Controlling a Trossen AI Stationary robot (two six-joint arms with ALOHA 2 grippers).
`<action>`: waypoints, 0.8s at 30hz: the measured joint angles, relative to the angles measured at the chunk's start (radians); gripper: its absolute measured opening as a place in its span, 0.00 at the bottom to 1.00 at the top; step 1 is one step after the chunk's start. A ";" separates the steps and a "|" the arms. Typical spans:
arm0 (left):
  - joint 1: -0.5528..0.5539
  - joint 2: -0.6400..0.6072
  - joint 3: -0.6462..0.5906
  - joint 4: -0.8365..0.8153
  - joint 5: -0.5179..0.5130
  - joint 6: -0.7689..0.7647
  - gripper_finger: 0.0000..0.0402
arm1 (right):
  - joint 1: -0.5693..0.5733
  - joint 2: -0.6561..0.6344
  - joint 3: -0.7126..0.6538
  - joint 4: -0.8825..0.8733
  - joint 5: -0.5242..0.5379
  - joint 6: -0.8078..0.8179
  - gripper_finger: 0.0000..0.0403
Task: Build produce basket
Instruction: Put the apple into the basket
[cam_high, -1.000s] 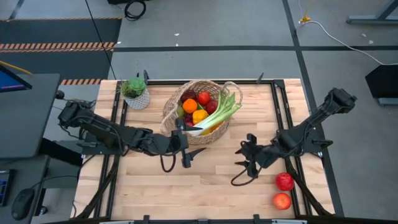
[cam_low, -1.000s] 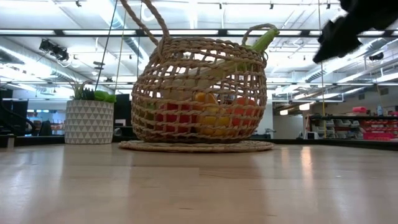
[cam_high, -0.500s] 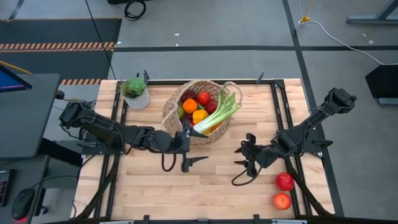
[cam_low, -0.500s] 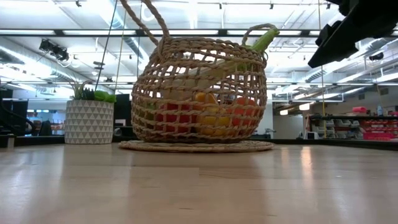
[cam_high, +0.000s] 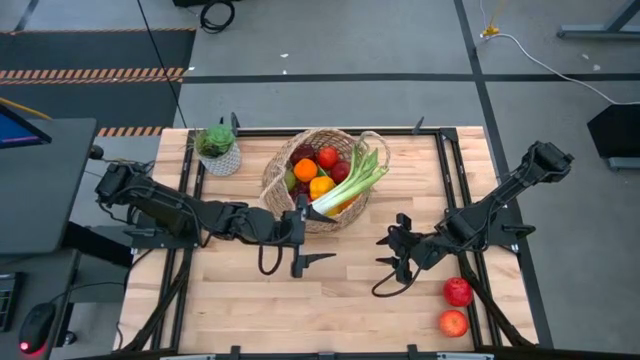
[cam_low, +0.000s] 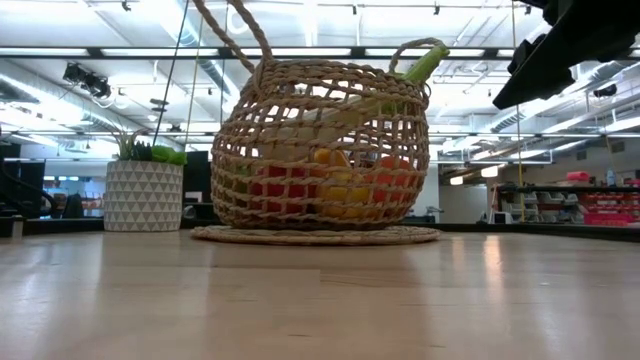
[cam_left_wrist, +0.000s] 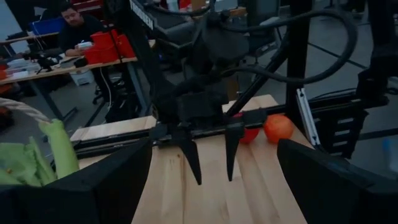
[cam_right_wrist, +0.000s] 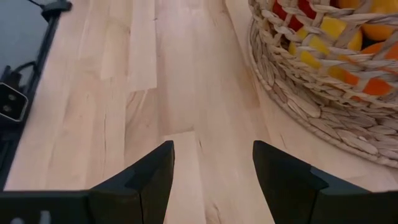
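Your left gripper (cam_high: 303, 247) hangs with its fingers spread wide and nothing between them, and the basket (cam_high: 276, 180) sits just beyond it, close against the wrist. Your right gripper (cam_high: 397, 253) stands partly open and empty too, as its own wrist view shows only bare table (cam_right_wrist: 186, 93) between the fingers, with the basket's woven foot off to one side of it. Most of the produce already lies in the basket: a leek (cam_high: 355, 180) slants across the rim, and among the fruit you can count one orange (cam_high: 305, 169), one red apple (cam_high: 327, 157), a second orange-yellow piece (cam_high: 320, 186), and a dark fruit (cam_high: 340, 171) that may be grapes or another apple — the pile hides too much to be sure, so the count inside is a rough one. What is left, by my judgement, is two pieces: a red apple (cam_high: 458, 291) and a second reddish-orange fruit (cam_high: 453, 323), both on the table behind the right gripper, near that arm's side edge and well apart from the basket. One potted plant (cam_high: 217, 147) stands beside the basket, past the left arm — it is not part of the load.
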 joint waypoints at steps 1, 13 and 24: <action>0.000 0.000 0.000 0.007 0.000 0.000 0.88 | 0.000 0.000 -0.009 0.012 0.000 0.003 0.56; 0.015 0.078 -0.001 0.141 0.015 0.047 0.88 | -0.018 0.000 -0.067 0.084 -0.005 0.005 0.56; 0.047 0.096 -0.001 0.193 0.128 0.018 0.88 | -0.018 0.000 -0.067 0.086 -0.023 0.005 0.56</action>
